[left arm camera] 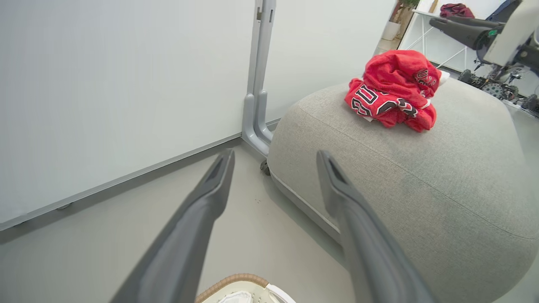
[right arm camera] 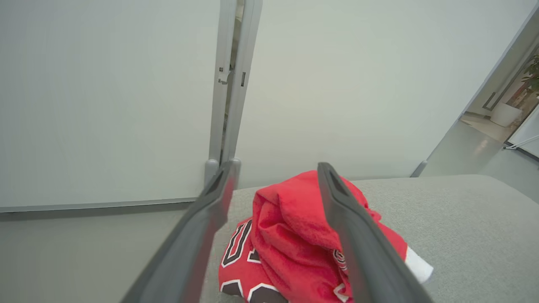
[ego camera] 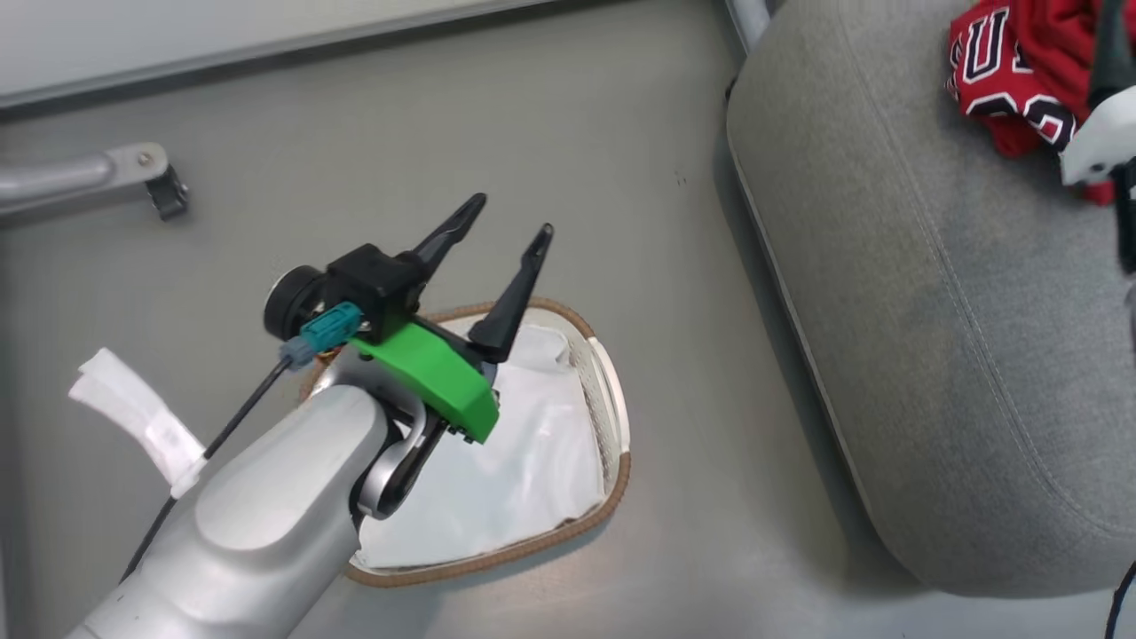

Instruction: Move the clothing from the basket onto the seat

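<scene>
Fingers of my left gripper (ego camera: 513,216) spread wide, empty, over the basket (ego camera: 612,417), which holds a white liner (ego camera: 524,470). My right gripper (right arm camera: 278,165), equally spread and empty, hangs over the clothing (right arm camera: 294,219) on the seat (right arm camera: 463,219). Left wrist view gives me all the clothing; head view crops it.

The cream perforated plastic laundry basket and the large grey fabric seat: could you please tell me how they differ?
The cream perforated plastic basket is much smaller than the grey fabric seat. The basket shows a white liner sheet; the seat carries the crumpled red clothing. The basket has a brown woven rim; the seat has a stitched seam. Both have rounded edges.
</scene>
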You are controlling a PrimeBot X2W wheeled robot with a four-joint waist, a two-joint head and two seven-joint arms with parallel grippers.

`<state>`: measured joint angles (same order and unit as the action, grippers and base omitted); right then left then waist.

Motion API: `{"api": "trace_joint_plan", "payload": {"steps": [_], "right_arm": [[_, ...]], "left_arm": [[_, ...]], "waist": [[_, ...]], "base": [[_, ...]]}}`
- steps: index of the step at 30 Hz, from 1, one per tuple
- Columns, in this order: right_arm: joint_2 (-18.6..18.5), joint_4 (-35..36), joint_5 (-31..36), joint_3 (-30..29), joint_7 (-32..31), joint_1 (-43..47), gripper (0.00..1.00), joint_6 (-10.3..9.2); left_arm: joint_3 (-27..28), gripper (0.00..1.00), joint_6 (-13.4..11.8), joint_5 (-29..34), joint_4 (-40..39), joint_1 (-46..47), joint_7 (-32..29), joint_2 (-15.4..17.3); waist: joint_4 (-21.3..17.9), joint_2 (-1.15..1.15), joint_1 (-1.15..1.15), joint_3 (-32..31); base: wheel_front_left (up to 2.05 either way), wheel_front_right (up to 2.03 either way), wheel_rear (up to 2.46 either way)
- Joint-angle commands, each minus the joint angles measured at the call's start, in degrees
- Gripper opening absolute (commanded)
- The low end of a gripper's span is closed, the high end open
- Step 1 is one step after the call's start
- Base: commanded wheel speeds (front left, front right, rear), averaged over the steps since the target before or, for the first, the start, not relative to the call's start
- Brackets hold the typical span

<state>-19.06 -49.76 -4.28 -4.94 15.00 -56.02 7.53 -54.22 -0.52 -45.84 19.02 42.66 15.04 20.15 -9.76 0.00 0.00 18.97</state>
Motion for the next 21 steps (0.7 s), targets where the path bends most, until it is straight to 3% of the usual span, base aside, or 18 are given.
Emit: {"api": "trace_joint_plan", "payload": {"steps": [1, 10, 21], "right_arm": [[0.39, 0.33, -0.56, 0.43, 0.26, 2.25, 1.0, -0.08], [5.45, 6.95, -2.16, 0.28, 0.26, 14.33, 1.0, -0.08], [13.85, 20.16, 0.62, 0.73, 0.27, 30.42, 1.0, -0.08]], "left_arm": [[1.38, 1.0, -0.06, 0.53, 0.25, -2.14, 0.14, -0.12], [14.33, 1.0, -1.13, 4.31, -0.73, -13.66, 0.11, 0.32], [28.24, 1.0, -2.66, 9.15, -2.02, -29.23, 0.11, -2.21]], "waist": [[3.53, 0.0, 0.0, -4.87], [9.49, 0.0, 0.0, -9.94], [12.33, 0.0, 0.0, -14.38]], "base": [[0.0, 0.0, 0.0], [0.0, 0.0, 0.0], [0.0, 0.0, 0.0]]}}
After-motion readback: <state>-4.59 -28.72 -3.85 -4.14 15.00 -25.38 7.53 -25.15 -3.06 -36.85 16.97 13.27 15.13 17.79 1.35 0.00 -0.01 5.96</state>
